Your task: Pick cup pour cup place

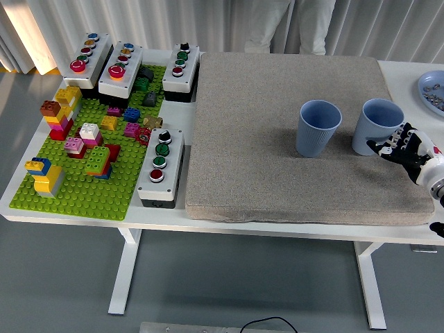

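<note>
Two blue cups stand upright on a grey mat. The right cup is just at the tips of the right hand. The hand comes in from the right edge and reaches toward the lower side of this cup. Its fingers are curled a little and lie against the cup's wall, but they are not wrapped around it, and it is hard to tell if they grip it. The left cup stands a little farther from the hand, apart from the right cup.

Beyond the hand, at the right edge, is a blue plate with small bits on it. Far to the hand's left is a green board with bright blocks, with button boxes near it. A person's legs show at the far side of the table.
</note>
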